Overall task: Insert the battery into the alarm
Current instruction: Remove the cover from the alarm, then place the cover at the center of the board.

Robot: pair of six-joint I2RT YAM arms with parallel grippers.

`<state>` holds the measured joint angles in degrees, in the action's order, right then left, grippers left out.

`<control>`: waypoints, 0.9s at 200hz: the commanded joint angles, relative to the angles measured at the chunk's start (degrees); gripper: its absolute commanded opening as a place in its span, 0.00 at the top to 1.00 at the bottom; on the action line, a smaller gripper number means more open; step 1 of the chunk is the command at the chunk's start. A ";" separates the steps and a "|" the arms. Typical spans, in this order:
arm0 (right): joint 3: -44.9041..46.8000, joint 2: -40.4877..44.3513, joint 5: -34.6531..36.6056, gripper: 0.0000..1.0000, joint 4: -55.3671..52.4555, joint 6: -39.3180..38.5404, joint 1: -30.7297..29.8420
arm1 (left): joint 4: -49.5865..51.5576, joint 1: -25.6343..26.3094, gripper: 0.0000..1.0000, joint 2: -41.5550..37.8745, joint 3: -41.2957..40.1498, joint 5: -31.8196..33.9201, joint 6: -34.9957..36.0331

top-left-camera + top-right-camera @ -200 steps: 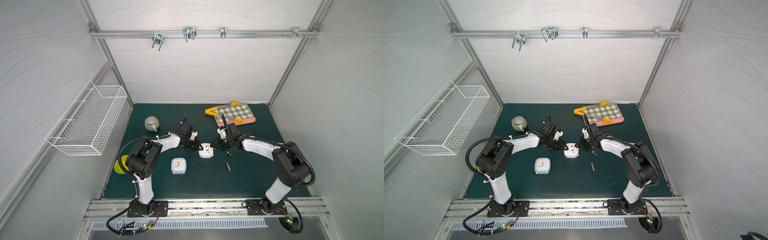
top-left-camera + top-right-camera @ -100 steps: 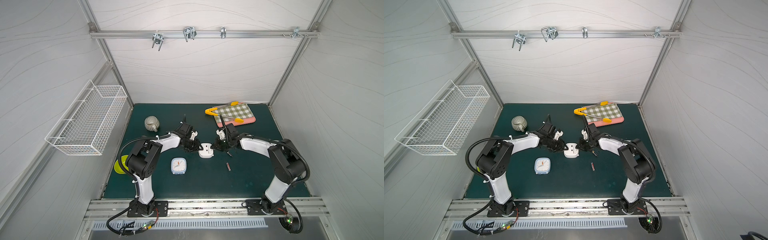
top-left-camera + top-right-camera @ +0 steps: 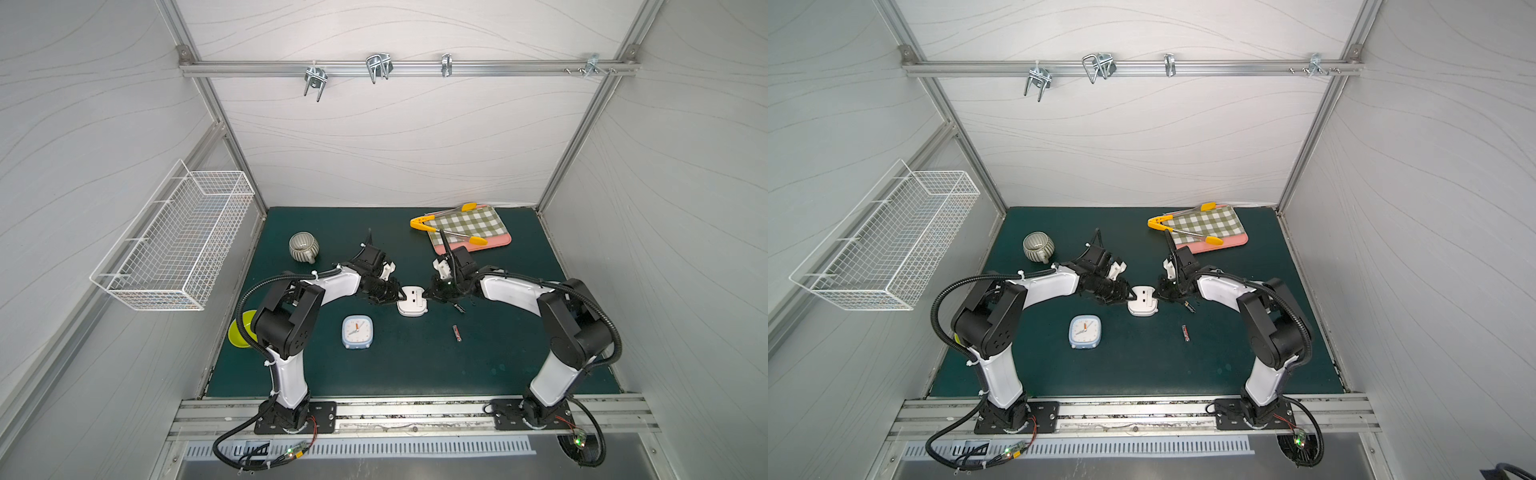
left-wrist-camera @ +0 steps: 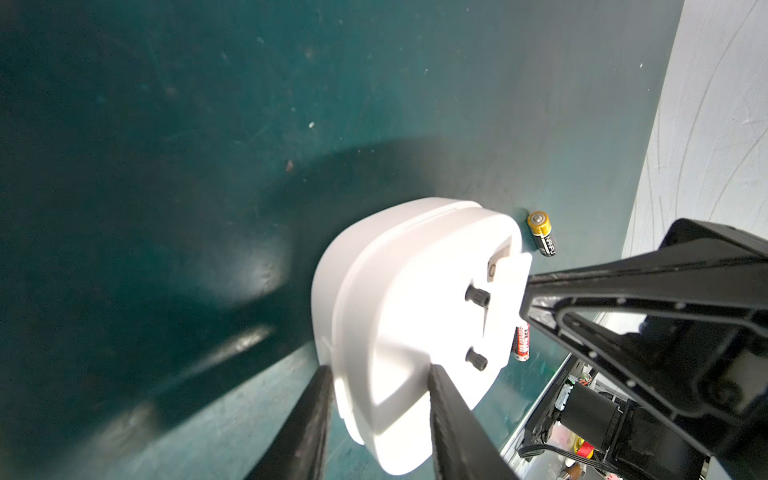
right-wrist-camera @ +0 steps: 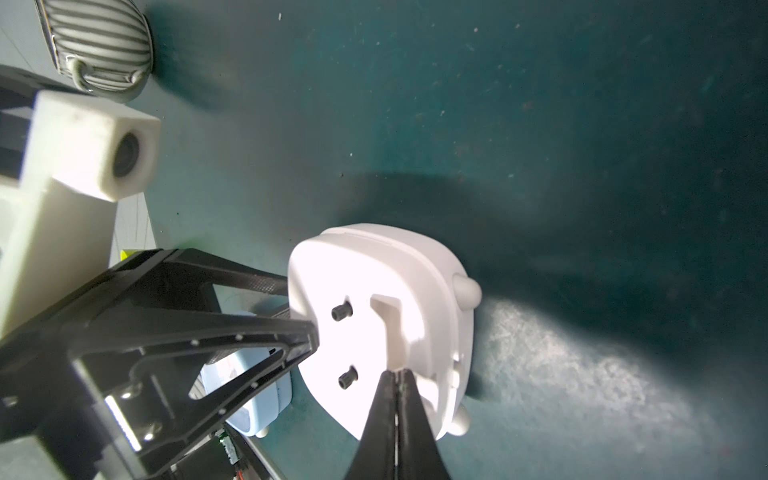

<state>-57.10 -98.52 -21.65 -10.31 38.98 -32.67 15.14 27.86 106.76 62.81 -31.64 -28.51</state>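
A white alarm (image 3: 411,301) (image 3: 1143,302) lies face down mid-mat, its back with two black knobs up. My left gripper (image 4: 380,415) is shut on the alarm's near edge, one finger on each side. My right gripper (image 5: 395,376) is shut, its tips resting against the raised battery cover (image 4: 509,282) on the alarm's back, with nothing seen between them. A black-and-yellow battery (image 4: 542,233) (image 3: 458,308) lies on the mat just beside the alarm. A red battery (image 3: 456,333) (image 3: 1185,333) lies further toward the front.
A blue alarm clock (image 3: 357,331) lies face up front-left of the white one. A striped mug (image 3: 303,247) stands at the back left, a green bowl (image 3: 241,328) at the left edge. Yellow tongs (image 3: 446,226) lie on a checked cloth (image 3: 473,226) at the back right.
My right gripper's jaws have closed and its tips have settled against the alarm's back. The left gripper and the alarm have kept still.
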 commanded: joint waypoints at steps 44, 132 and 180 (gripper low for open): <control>2.30 7.65 -0.17 0.96 -2.52 -0.22 3.68 | 1.57 0.60 0.60 2.05 0.68 1.04 1.18; 2.67 -0.83 -0.59 0.93 0.38 -2.32 16.48 | 0.86 0.56 0.60 2.22 0.48 0.17 0.82; 2.58 -3.42 -0.26 0.87 0.74 -1.94 17.09 | 0.97 0.58 0.60 1.71 0.39 0.34 0.91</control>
<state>-53.89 -102.24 -22.46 -9.98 37.47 -16.10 15.11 27.86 106.76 62.81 -31.73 -28.51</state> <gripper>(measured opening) 0.094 0.397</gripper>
